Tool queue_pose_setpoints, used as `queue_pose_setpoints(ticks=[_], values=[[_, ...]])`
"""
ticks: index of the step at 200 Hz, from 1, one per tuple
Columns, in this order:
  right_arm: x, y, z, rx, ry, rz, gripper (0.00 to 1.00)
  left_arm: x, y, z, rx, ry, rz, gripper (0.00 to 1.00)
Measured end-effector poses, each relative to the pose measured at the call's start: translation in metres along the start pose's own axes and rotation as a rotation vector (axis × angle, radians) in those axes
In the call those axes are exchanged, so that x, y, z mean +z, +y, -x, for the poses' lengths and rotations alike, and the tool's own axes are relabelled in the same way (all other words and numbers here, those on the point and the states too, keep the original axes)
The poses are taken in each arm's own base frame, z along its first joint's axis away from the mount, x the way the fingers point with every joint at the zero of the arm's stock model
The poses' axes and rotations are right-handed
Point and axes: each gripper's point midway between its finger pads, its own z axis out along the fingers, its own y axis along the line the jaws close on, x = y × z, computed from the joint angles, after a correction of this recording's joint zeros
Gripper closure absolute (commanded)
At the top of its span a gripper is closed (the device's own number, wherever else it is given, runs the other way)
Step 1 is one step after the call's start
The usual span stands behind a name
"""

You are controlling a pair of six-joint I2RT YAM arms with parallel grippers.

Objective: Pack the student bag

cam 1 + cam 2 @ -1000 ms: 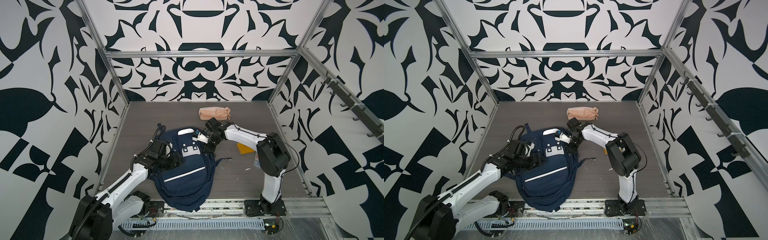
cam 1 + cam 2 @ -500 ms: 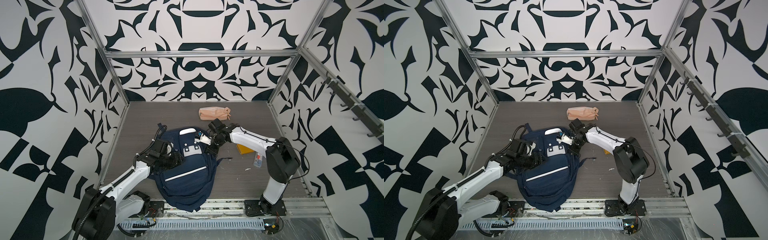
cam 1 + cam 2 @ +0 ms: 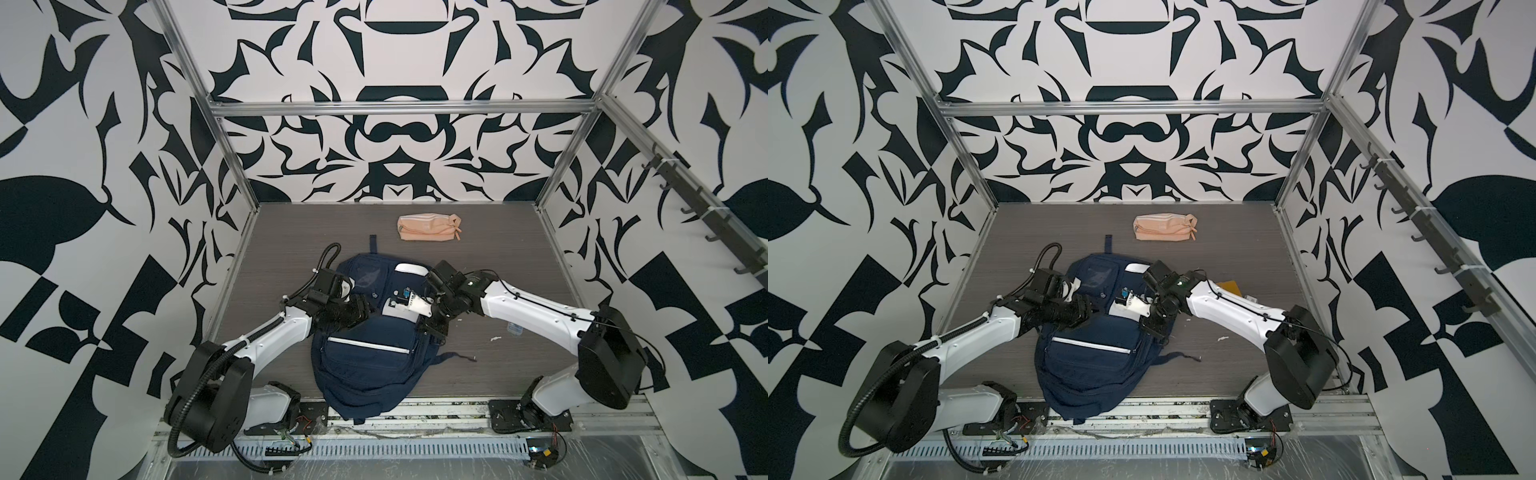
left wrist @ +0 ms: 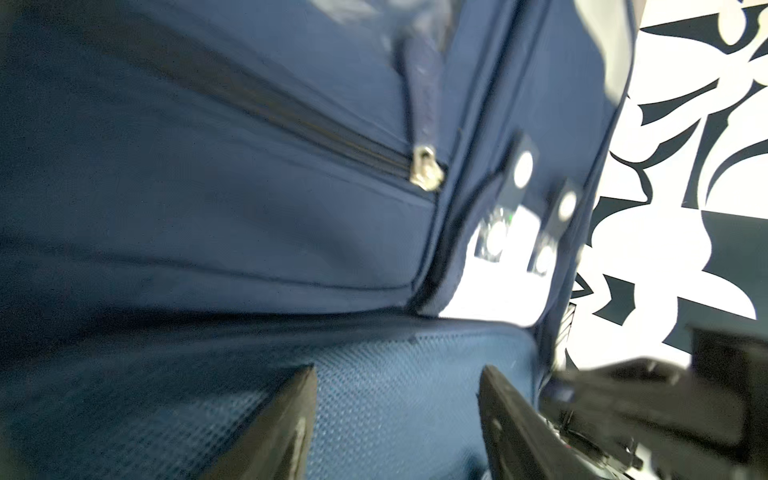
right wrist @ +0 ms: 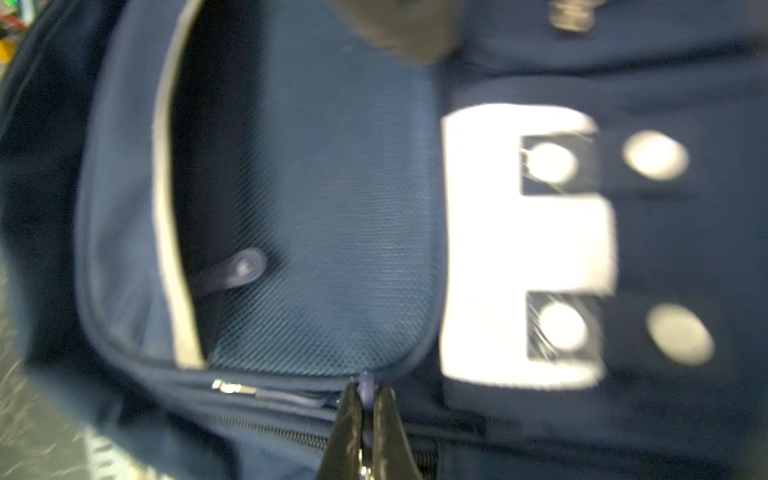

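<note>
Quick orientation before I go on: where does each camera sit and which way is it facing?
Top views: high above the arm bases, looking down at the table, bag and pouch; left arm and right arm show whole.
Left wrist: on the left arm, close against the bag's mesh; the left end effector shows, open.
Right wrist: on the right arm, facing the bag's open pocket; the right end effector shows, shut on a zip pull.
Shared: both wrist views show the white patch; both top views show nearly the same scene.
</note>
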Motion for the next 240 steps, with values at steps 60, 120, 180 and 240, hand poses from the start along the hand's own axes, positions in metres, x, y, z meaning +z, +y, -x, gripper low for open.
queue_pose_setpoints(ticks=[60, 120, 180, 240], values=[[0.0, 0.014, 0.004, -0.026, -0.016, 0.023, 1.0, -0.002, 0.001, 0.004, 0.004, -0.016, 0.007, 0.37], [-0.014, 0.01, 0.008, -0.023, -0.09, -0.07, 1.0, -0.052, 0.021, 0.042, -0.003, -0.127, 0.136, 0.21], [-0.048, -0.038, 0.001, 0.193, -0.229, -0.173, 1.0, -0.067, 0.037, 0.083, 0.106, -0.113, 0.316, 0.1], [-0.058, -0.082, -0.004, 0.396, -0.312, -0.245, 1.0, -0.041, -0.04, 0.014, 0.622, 0.038, 0.229, 0.18]])
